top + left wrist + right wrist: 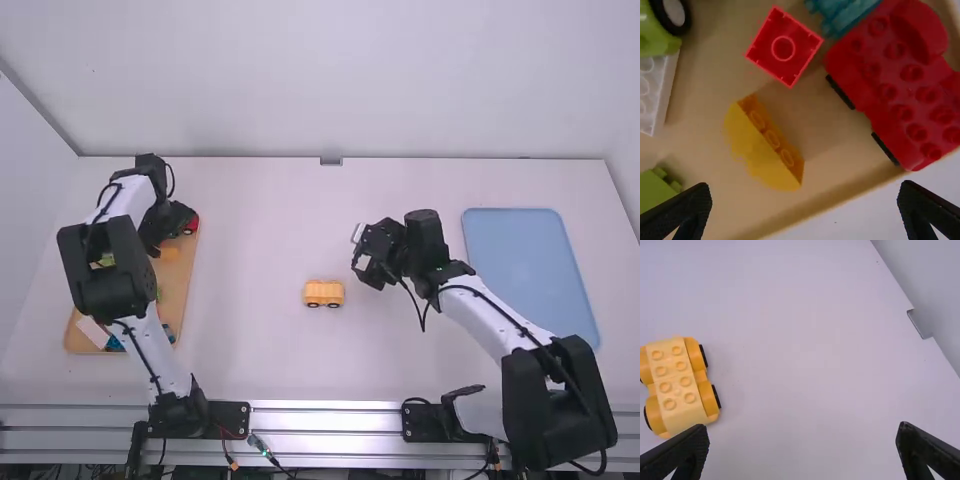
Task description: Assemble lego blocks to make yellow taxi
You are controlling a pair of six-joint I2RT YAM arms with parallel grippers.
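Firstly, one yellow toy vehicle, wheeled, with a studded top: upright on the white worktop, between the two arms, near the right hand but not touching it, lying to its left and a little closer to the arm bases. Right hand: fingers spread apart, nothing between them. One yellow block, round-edged, a row of hollow tubes along its straight side: lying in the tan tray, below the left hand and apart from its fingers. Left hand: fingers well apart, empty, over the tray's far part. Also in the tray, near the yellow block: one red square block; one red studded vehicle, close to the tray's edge; one green block. Right of the right hand, one blue tray.
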